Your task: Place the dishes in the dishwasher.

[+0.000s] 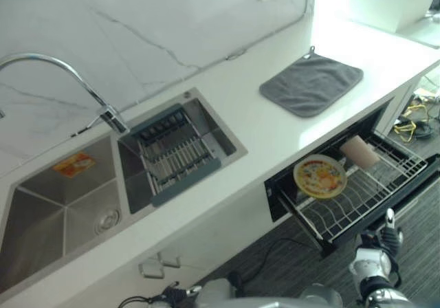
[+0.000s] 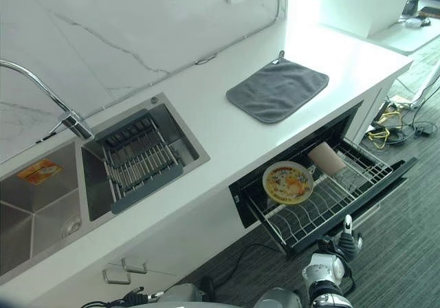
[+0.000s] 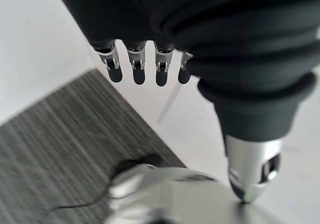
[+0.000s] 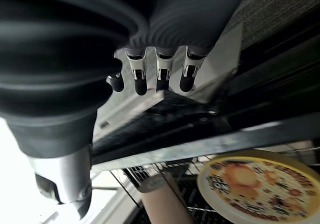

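The dishwasher drawer is pulled out under the white counter, and its wire rack is in plain sight. A yellow-rimmed plate with a colourful picture leans in the rack. Beside it a pale pink cup lies on its side. My right hand hangs low in front of the drawer's near corner, open and holding nothing. Its wrist view looks down past straight fingers at the plate and the cup. My left hand is open and holds nothing, with grey carpet and a white cabinet front beyond it.
A double steel sink with a grey drain basket and a curved tap lies at the left. A grey cloth rests on the counter. A white box stands far right. Cables lie on the floor.
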Tool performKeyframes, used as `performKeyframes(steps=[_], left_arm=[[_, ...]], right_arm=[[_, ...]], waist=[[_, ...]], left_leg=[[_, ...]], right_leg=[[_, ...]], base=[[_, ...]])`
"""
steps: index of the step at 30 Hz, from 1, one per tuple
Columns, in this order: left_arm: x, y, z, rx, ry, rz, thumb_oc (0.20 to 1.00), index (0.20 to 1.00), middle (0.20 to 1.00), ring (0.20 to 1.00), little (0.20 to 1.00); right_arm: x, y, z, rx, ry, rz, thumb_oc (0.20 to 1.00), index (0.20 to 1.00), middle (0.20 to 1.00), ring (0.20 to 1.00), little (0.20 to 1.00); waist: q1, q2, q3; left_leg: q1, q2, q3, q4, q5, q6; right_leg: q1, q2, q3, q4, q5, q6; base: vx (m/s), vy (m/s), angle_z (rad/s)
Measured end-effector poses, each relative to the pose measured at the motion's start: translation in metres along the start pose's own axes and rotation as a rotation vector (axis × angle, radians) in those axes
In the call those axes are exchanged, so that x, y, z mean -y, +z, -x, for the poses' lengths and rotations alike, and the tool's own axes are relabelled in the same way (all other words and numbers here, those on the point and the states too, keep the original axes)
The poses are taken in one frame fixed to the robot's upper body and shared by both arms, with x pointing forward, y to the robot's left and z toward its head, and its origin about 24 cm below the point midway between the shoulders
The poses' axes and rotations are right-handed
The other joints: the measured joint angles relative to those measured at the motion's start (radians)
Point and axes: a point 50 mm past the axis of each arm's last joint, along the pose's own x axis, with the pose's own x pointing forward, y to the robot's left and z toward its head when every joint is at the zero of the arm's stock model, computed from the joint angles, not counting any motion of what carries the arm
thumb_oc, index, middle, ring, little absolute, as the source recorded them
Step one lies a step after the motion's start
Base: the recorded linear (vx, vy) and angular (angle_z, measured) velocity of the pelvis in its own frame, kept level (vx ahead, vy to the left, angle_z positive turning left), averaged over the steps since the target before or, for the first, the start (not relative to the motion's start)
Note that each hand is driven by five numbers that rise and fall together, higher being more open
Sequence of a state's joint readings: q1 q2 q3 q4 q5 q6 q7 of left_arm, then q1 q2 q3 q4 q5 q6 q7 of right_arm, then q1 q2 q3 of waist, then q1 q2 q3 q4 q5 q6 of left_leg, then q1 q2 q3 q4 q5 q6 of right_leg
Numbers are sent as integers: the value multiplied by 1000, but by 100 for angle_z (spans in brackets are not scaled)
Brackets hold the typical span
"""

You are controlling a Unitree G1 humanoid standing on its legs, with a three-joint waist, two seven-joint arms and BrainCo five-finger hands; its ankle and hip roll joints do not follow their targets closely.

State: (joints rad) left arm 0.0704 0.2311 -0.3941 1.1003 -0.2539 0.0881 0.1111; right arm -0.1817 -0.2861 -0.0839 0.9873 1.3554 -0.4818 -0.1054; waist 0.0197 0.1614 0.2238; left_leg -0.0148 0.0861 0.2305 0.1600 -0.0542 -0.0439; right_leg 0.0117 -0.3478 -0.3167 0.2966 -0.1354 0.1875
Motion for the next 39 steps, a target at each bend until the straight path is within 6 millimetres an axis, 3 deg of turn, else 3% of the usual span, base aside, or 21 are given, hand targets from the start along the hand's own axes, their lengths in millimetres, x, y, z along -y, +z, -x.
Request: performKeyframes(steps=[1, 3, 4, 6, 7, 9, 13, 14, 16, 19, 21, 23, 24, 26, 33, 36, 39], left_arm=[[1, 1, 0, 2, -2, 0, 1000, 1000, 1000, 1000, 1000], [2, -14, 2, -34, -8, 3, 1000, 1000, 1000, 1000, 1000], [4, -28, 4, -66, -14, 8, 1000, 1000, 1000, 1000, 1000], [5, -39, 7, -74, -26, 15, 1000, 1000, 1000, 1000, 1000], [2, -49, 7, -127, -25, 9, 1000, 1000, 1000, 1000, 1000], [-1, -43, 5, -115, -22, 14, 1000, 1000, 1000, 1000, 1000], [-5, -31, 2, -86, -19, 48, 1000, 1000, 1000, 1000, 1000], [-10, -26, 1, -73, -7, 47, 1000, 1000, 1000, 1000, 1000], [-14, -21, 0, -62, 3, 48, 1000, 1000, 1000, 1000, 1000], [-24, -19, 0, -49, 35, 106, 1000, 1000, 1000, 1000, 1000], [-31, -23, 1, -66, 53, 109, 1000, 1000, 1000, 1000, 1000], [-32, -23, 1, -60, 56, 112, 1000, 1000, 1000, 1000, 1000], [-35, -23, 1, -56, 64, 130, 1000, 1000, 1000, 1000, 1000], [-38, -33, 2, -103, 66, 147, 1000, 1000, 1000, 1000, 1000], [-47, -41, 4, -146, 106, 335, 1000, 1000, 1000, 1000, 1000], [-49, -35, 3, -108, 115, 340, 1000, 1000, 1000, 1000, 1000], [-46, -24, 2, -35, 46, 371, 1000, 1000, 1000, 1000, 1000]], right_arm=[[0, 1, 0, 6, 1, -1, 1000, 1000, 1000, 1000, 1000], [-11, 0, -2, -25, 78, 24, 1000, 1000, 1000, 1000, 1000], [-27, 1, -4, -34, 151, 55, 1000, 1000, 1000, 1000, 1000], [-34, 6, -7, -32, 170, 61, 1000, 1000, 1000, 1000, 1000], [-49, 11, -11, -32, 205, 66, 1000, 1000, 1000, 1000, 1000], [-63, 14, -13, -31, 248, 92, 1000, 1000, 1000, 1000, 1000], [-81, 3, -10, -95, 317, 203, 1000, 1000, 1000, 1000, 1000], [-97, 2, -10, -111, 345, 238, 1000, 1000, 1000, 1000, 1000], [-109, 5, -11, -111, 378, 275, 1000, 1000, 1000, 1000, 1000], [-126, 15, -15, -113, 424, 390, 1000, 1000, 1000, 1000, 1000], [-152, 28, -18, -101, 488, 436, 1000, 1000, 1000, 1000, 1000], [-162, 36, -21, -100, 497, 457, 1000, 1000, 1000, 1000, 1000], [-167, 44, -24, -94, 474, 459, 1000, 1000, 1000, 1000, 1000], [-161, 56, -29, -83, 488, 487, 1000, 1000, 1000, 1000, 1000], [-148, 62, -35, -112, 437, 590, 1000, 1000, 1000, 1000, 1000], [-146, 58, -35, -135, 430, 623, 1000, 1000, 1000, 1000, 1000], [-134, 39, -31, -190, 435, 643, 1000, 1000, 1000, 1000, 1000]], waist=[[0, 1, 3], [9, 24, 8], [17, 52, 12], [35, 62, 10], [43, 55, 17], [52, 41, 52], [60, -3, 87], [62, -13, 98], [70, -26, 115], [108, -34, 138], [145, -48, 171], [165, -48, 176], [188, -51, 178], [202, -64, 186], [209, -61, 184], [208, -60, 183], [205, -58, 171]], left_leg=[[0, -4, -2, 0, 0, 1], [3, -17, -7, 1, -1, 3], [0, -18, -9, 2, -1, 3], [-2, -31, -10, 2, -4, 8], [-46, -44, -19, 45, -15, 21], [-74, -42, -18, 75, -21, 21], [-111, -18, -29, 122, -30, 15], [-145, -1, -29, 143, -31, 12], [-164, 7, -36, 152, -25, 4], [-194, 28, -46, 171, -22, -2], [-213, 40, -64, 171, -15, -11], [-228, 39, -80, 154, -5, -16], [-236, 39, -96, 136, 22, -19], [-237, 39, -110, 102, 45, -23], [-184, 48, -143, -3, 104, -28], [-148, 57, -147, -61, 139, -33], [-86, 72, -144, -129, 161, -37]], right_leg=[[0, -4, 0, 4, -1, -2], [1, -20, -1, 20, -12, 5], [3, -22, -4, 20, -16, 6], [6, -38, -13, 22, -19, 11], [-26, -65, -24, 69, -27, 13], [-45, -72, -25, 99, -41, 7], [-92, -67, -22, 170, -77, -6], [-129, -60, -22, 197, -88, -20], [-152, -55, -22, 225, -96, -25], [-182, -41, -24, 249, -107, -43], [-197, -29, -35, 266, -113, -54], [-197, -26, -54, 261, -113, -54], [-197, -24, -76, 256, -111, -57], [-194, -17, -96, 239, -106, -64], [-114, 24, -153, 136, -66, -64], [-81, 50, -165, 88, -43, -62], [-14, 86, -175, 1, -8, -55]], base=[[66, 111, 14], [72, 142, 12], [62, 211, 12], [30, 156, 21], [89, 26, 38], [81, -15, 26], [-21, -18, 2], [-50, -63, -4], [-36, -63, 0], [-14, -36, 3], [-31, -35, 13], [-25, -28, 25], [1, -16, 38], [21, 0, 23], [47, 6, 13], [13, 34, 3], [-11, 103, 0]])
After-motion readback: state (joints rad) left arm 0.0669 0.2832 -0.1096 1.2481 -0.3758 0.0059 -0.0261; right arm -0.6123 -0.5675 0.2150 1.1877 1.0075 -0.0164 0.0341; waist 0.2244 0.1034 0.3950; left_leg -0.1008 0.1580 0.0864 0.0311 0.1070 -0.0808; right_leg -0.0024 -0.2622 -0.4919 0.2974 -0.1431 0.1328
